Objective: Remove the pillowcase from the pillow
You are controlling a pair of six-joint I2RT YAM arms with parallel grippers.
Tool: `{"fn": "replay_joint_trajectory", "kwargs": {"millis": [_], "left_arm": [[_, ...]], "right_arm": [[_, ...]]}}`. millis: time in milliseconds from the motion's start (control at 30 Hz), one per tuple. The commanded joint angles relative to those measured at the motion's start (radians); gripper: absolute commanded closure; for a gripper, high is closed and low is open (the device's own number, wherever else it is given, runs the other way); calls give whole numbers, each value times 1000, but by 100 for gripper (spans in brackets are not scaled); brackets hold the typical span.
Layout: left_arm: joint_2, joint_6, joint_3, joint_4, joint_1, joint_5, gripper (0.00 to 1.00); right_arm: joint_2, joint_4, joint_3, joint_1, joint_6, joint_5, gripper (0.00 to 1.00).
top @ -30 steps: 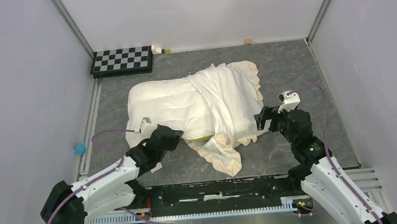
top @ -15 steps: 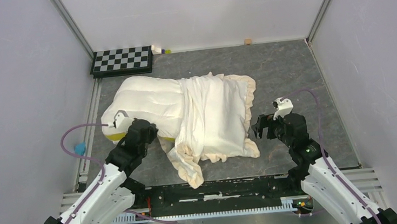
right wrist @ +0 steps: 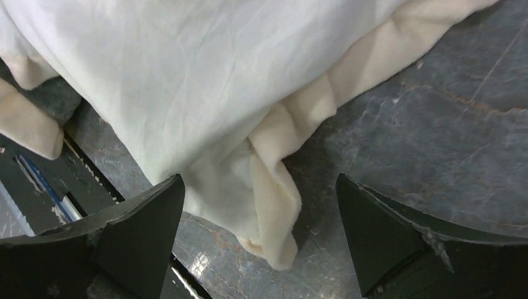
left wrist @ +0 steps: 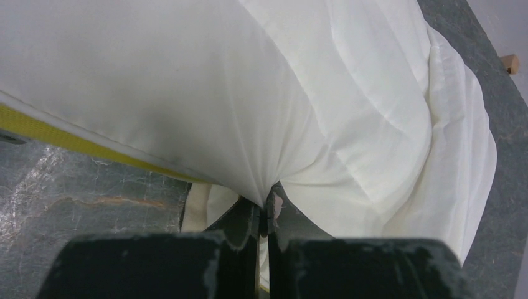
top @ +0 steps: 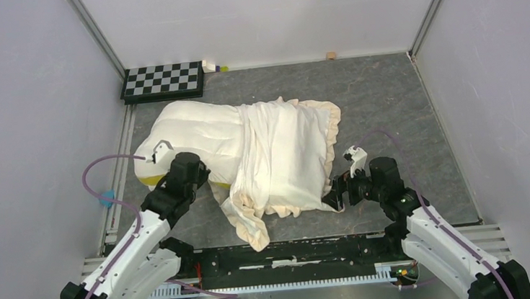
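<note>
Cream pillowcase lies mid-table, sheathing only the right half of the pillow — the left half, yellow band showing, sticks out bare. The left gripper has its 2 jaws pressed together on a pinch of pillow fabric. The right gripper stands spread wide over the frilled near corner, holding nothing, above the grey table.
</note>
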Motion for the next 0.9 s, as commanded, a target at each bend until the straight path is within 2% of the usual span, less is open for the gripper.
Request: {"fn": "replay_joint_trajectory", "kwargs": {"millis": [0,33,133,200,300,333,400,467,567,667,767,867], "left_arm": [[12,11,39,80,13,-28,98],[15,8,41,80,14,-26,98],[8,-9,37,81,17,-26,98],[-9,-29,22,88,18,-26,98],[-40,-48,-1,93,25,-34,98],[-47,-51,-4,88,28,-42,98],[-63,-63,-2,53,34,-70,98],[-95,-158,11,-65,38,-162,98],[-191,-236,-20,-131,41,-259,98],[-278,-280,-45,-174,41,-330,98],[-343,-335,-32,-280,42,-432,98],[-392,-404,-14,-380,42,-508,98]], "right_arm": [[10,38,-43,28,31,-25,2],[9,54,-56,32,42,-30,4],[1,145,-115,39,105,-92,18],[-1,199,-138,40,140,-111,36],[-24,201,-130,39,169,-29,91],[-37,182,-115,39,178,26,100],[-64,119,-73,38,183,145,100],[-94,52,-15,39,179,294,100],[-149,-57,76,39,199,613,100],[-200,-244,165,38,358,1021,100],[-274,-302,192,39,403,1237,100],[-345,-330,197,38,435,1343,100]]}}
